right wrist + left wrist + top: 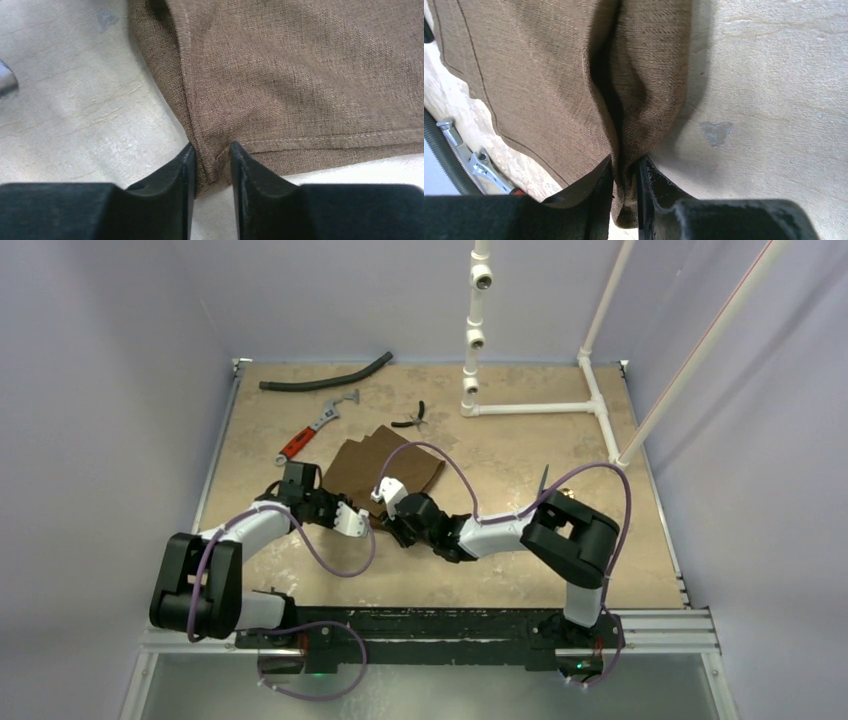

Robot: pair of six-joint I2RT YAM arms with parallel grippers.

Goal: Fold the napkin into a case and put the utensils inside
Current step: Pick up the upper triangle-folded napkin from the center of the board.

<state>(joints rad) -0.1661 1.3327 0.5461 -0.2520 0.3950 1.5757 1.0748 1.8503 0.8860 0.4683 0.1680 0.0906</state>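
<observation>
The dark-brown napkin (pixel 390 462) lies rumpled on the table, just beyond both grippers. My left gripper (pixel 358 524) is at its near edge. In the left wrist view the left gripper (pixel 625 160) is shut on a raised fold of the napkin (pixel 539 75). My right gripper (pixel 384 502) is close beside it. In the right wrist view the right gripper (pixel 210 147) is closing on a hemmed corner of the napkin (pixel 300 75). A thin dark piece (pixel 543 482) shows by the right arm's elbow; I cannot tell what it is. The blue-bowled spoon is out of view.
A black hose (pixel 325 375) lies at the back left, with a red-handled wrench (pixel 315 427) and small black pliers (pixel 412 418) behind the napkin. A white pipe frame (pixel 535 407) stands at the back right. The wrench (pixel 474 160) also shows in the left wrist view.
</observation>
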